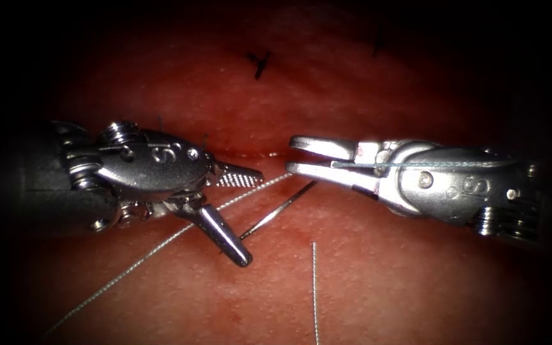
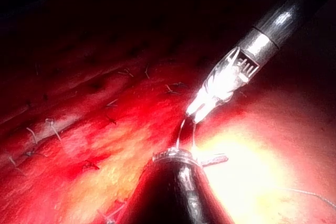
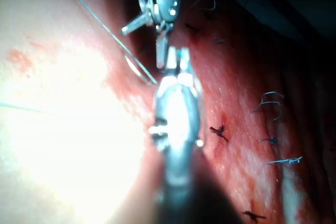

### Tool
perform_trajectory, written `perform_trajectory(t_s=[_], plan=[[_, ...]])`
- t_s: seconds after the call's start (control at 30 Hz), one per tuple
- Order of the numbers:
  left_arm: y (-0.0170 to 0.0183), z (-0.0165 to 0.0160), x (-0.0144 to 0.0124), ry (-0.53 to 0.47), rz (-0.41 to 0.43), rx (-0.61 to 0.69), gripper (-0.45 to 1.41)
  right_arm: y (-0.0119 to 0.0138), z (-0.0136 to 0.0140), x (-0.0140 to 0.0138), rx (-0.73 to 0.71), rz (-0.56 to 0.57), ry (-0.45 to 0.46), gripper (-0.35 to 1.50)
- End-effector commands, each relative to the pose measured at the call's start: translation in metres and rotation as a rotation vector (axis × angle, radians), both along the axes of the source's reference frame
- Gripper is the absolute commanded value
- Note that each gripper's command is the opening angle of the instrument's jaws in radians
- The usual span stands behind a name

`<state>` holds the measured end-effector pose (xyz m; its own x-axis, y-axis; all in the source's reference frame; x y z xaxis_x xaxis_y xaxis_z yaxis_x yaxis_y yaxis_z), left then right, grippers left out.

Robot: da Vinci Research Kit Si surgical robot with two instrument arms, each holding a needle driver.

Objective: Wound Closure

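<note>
In the endoscope view my left tool point(image 1: 253, 217) has its jaws spread wide with nothing between them, one pointing right and one down-right. From the right, my right tool point(image 1: 289, 154) shows a narrow gap between its jaws. A thread point(image 1: 161, 246) rises taut from the lower left to that tool's lower jaw tip and continues across its wrist. The dark needle point(image 1: 276, 211) lies slanted on the tissue point(image 1: 384, 268) just below the cut point(image 1: 250, 154), between both tools and in neither. Whether its end is in the tissue is unclear. In the right wrist view the needle point(image 3: 135, 69) curves beside the right tool point(image 3: 176, 59).
A second strand of thread point(image 1: 315, 287) runs straight down toward the near edge. An old dark stitch point(image 1: 260, 62) sits beyond the cut, and more knotted stitches point(image 3: 218, 130) line the tissue. Red fluid wets the cut. The right tool point(image 2: 210, 95) appears beyond my left shaft point(image 2: 176, 182).
</note>
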<state>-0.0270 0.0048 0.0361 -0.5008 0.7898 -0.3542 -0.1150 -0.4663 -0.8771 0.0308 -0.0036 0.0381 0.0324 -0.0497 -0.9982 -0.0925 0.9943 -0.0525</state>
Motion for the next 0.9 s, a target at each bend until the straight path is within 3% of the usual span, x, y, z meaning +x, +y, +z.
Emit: perform_trajectory(t_s=[0.03,0.5,0.8,0.9], plan=[[0.0005,0.0004,-0.0008,-0.005,0.007,0.001,0.79,0.0005,-0.0002,0.0011,-0.012,0.001,0.009,-0.35],[0.0001,0.0034,-0.0016,0.011,0.065,0.020,0.72,-0.0004,-0.0015,0.0029,-0.086,-0.040,0.042,-0.35],[-0.0006,0.0035,-0.0005,0.106,0.115,0.136,0.27,-0.0006,-0.0016,0.0029,-0.093,-0.042,0.042,-0.35],[-0.0005,0.0035,-0.0005,0.140,0.115,0.175,-0.10,-0.0007,-0.0017,0.0031,-0.099,-0.042,0.042,-0.35]])
